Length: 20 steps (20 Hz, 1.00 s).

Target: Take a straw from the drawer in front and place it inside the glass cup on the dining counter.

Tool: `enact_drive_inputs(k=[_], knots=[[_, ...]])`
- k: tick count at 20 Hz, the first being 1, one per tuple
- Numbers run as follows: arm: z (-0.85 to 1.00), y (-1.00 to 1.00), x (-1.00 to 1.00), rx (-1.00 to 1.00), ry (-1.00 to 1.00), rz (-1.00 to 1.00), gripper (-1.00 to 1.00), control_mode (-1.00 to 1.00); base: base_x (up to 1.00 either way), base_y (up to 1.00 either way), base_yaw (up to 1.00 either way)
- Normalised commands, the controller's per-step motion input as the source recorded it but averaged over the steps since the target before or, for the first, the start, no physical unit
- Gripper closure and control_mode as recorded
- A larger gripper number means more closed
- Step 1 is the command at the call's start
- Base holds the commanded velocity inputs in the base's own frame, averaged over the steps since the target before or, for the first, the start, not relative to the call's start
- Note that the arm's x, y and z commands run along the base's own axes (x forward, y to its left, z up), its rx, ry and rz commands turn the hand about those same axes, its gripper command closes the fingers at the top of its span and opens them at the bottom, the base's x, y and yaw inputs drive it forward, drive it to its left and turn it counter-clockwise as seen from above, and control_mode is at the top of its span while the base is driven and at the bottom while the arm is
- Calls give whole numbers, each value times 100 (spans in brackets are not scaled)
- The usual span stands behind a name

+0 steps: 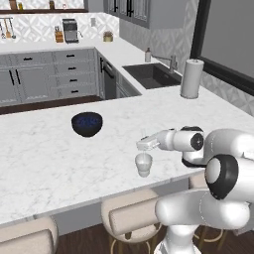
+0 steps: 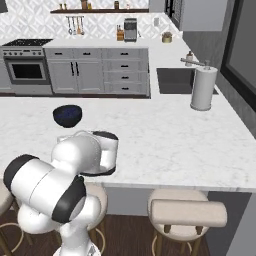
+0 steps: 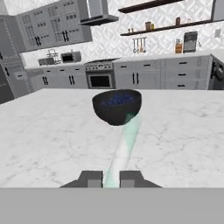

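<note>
Closest to you, the gripper (image 3: 111, 178) has its jaws nearly closed, pinching the straw (image 3: 124, 146) at its near end, so you've got it. It's a thin, pale green tube, probably super light, a bit slick and easy to crush, so go gentle. Right below sits the glass cup (image 1: 143, 164), near the edge of the dining counter (image 1: 44, 163). Further out there's the dark blue bowl (image 1: 87, 123).

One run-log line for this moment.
gripper: shut on straw | above glass cup on dining counter | straw not yet in cup | blue bowl beyond
</note>
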Motion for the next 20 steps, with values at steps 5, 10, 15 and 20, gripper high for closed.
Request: enact_drive_inputs(k=[5, 10, 15, 20], knots=[[15, -30, 19, 3, 3, 26, 100, -100, 0, 0, 0], [50, -42, 0, 1, 0, 20, 100, -100, 0, 0, 0], [74, -37, 12, 1, 0, 18, 100, -100, 0, 0, 0], [80, -21, 11, 1, 3, 18, 100, -100, 0, 0, 0]])
